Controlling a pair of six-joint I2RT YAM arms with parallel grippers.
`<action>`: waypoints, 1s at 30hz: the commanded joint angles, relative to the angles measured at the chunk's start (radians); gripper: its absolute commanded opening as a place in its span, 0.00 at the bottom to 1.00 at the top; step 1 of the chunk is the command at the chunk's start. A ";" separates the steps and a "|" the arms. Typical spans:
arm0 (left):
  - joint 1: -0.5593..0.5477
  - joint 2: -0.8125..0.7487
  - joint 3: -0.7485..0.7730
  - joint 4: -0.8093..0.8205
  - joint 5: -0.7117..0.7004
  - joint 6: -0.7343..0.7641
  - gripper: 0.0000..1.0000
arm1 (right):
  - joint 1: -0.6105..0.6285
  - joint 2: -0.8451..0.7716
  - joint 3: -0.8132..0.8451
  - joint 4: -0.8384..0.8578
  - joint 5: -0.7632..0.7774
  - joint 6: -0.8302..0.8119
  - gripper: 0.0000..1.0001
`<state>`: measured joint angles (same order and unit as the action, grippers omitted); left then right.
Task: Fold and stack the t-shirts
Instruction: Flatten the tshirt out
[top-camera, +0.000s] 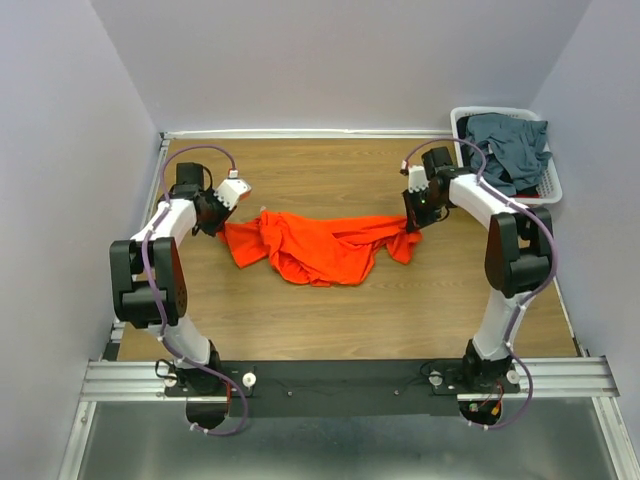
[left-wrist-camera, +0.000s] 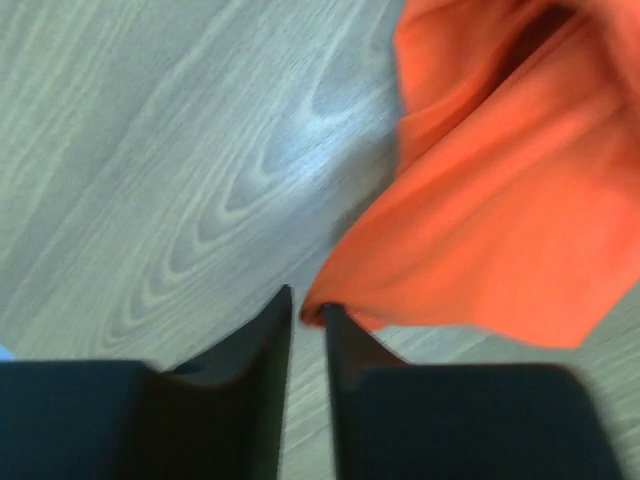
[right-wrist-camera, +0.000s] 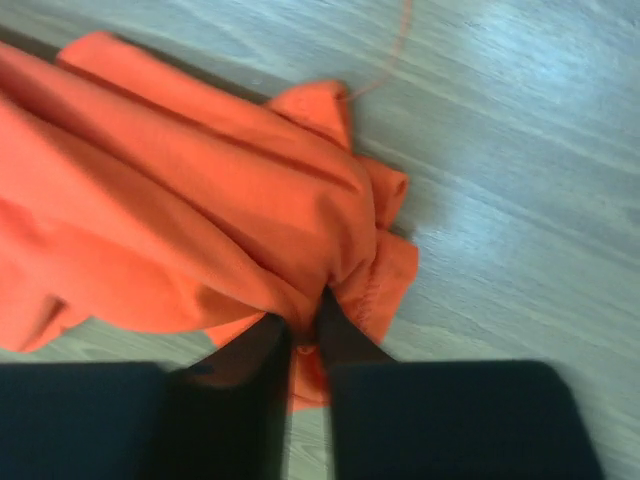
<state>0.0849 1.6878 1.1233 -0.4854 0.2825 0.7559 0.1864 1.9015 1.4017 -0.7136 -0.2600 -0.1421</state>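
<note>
orange t-shirt (top-camera: 320, 250) in right pincer (top-camera: 413, 224), basket (top-camera: 553, 188) of grey t-shirts (top-camera: 510, 145) beyond

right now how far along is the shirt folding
Done: nothing yet; no folded shirt or stack shows on the table. In hand: the orange t-shirt lies crumpled mid-table, with the left gripper and the right gripper each pinching one end of it. Left: flatten and fold it, then do the dark blue-grey t-shirts heaped in the white basket.
</note>
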 joint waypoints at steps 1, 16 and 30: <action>0.015 -0.054 0.026 -0.002 -0.022 0.009 0.36 | -0.028 0.002 0.060 -0.012 0.010 0.010 0.30; -0.283 -0.178 -0.086 -0.033 0.103 -0.123 0.76 | -0.021 -0.220 -0.145 -0.078 -0.099 -0.013 0.59; -0.378 -0.016 -0.094 0.085 -0.035 -0.251 0.74 | 0.008 -0.062 -0.214 0.002 -0.030 0.038 0.58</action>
<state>-0.2783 1.6421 1.0443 -0.4538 0.2970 0.5507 0.1867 1.8027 1.2007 -0.7479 -0.3260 -0.1234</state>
